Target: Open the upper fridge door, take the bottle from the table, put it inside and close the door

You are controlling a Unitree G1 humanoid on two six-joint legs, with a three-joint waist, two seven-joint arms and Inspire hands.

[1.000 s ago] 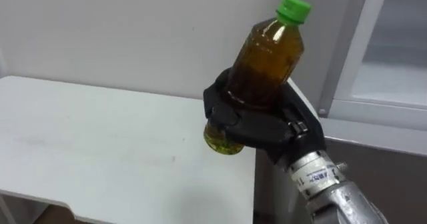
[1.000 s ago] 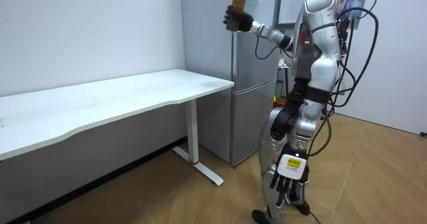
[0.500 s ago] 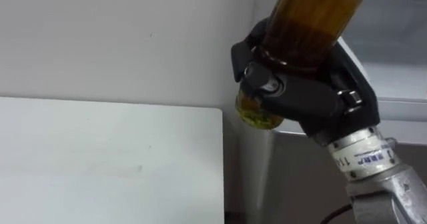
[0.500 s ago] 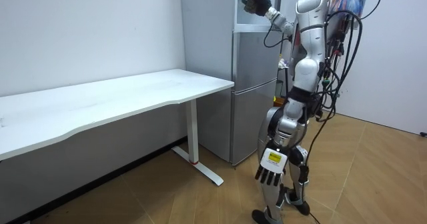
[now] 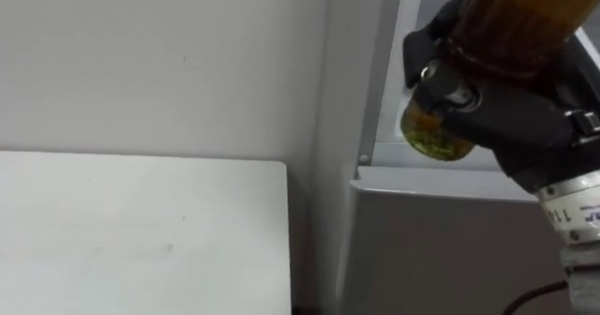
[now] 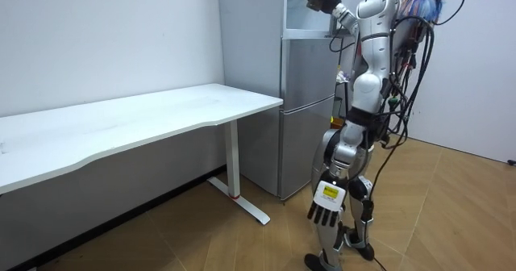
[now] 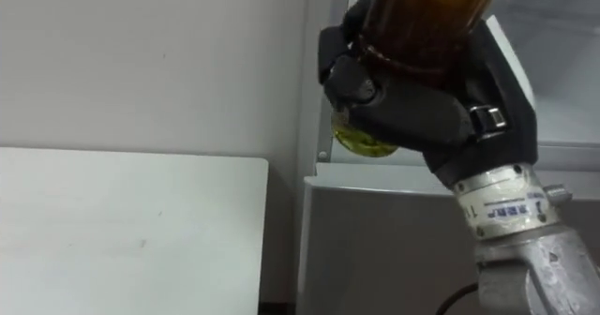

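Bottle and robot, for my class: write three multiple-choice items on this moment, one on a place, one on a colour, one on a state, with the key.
1. Where is the bottle?
A in the left hand
B in the right hand, up at the fridge's upper part
C on top of the fridge

2. What colour is the bottle's liquid?
A clear
B blue
C amber-brown

3. How is the left hand?
A open, hanging low
B shut on the bottle
C pressed against the fridge

Key:
1 B, dark fingers curl round the bottle beside the upper compartment.
2 C, the eye views show amber-brown liquid.
3 A, the room view shows straight fingers by the legs.
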